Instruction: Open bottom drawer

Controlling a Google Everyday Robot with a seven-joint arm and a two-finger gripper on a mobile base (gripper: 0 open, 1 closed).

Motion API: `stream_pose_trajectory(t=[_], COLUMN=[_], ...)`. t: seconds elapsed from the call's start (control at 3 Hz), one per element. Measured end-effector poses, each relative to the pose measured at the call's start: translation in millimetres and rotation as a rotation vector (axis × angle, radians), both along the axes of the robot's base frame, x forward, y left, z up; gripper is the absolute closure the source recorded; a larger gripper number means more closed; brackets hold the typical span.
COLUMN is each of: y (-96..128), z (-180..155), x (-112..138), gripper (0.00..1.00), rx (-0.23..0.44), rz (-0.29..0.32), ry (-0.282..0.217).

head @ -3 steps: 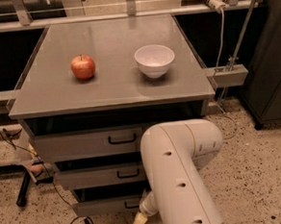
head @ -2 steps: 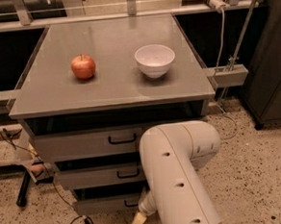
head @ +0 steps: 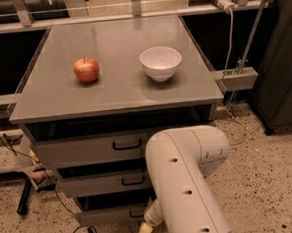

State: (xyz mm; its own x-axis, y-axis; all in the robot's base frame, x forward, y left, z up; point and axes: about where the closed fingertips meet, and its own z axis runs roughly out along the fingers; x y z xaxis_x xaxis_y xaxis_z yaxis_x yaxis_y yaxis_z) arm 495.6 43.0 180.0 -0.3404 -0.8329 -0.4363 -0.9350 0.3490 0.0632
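We locate the gripper (head: 144, 232) low at the cabinet's front, just below and beside the bottom drawer (head: 109, 215), near its small black handle (head: 136, 215). The white arm (head: 187, 186) hides most of it, so we cannot tell whether it is released or clenched. The bottom drawer sits under the middle drawer (head: 100, 184) and the top drawer (head: 88, 150). On the cabinet top (head: 119, 93) rest an apple (head: 86, 70) and a white bowl (head: 161, 62), apart.
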Motion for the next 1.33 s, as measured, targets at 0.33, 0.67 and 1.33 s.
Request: stream_pose_trajectory(t=[0.33, 0.67, 1.33], y=[-2, -3, -6], z=[0, 2, 2], x=[-8, -9, -22], gripper=[0.0, 0.0, 0.0], rx=[-0.005, -0.005, -0.006], rz=[-0.003, -0.004, -0.017], ry=[0.021, 0.023, 0.057])
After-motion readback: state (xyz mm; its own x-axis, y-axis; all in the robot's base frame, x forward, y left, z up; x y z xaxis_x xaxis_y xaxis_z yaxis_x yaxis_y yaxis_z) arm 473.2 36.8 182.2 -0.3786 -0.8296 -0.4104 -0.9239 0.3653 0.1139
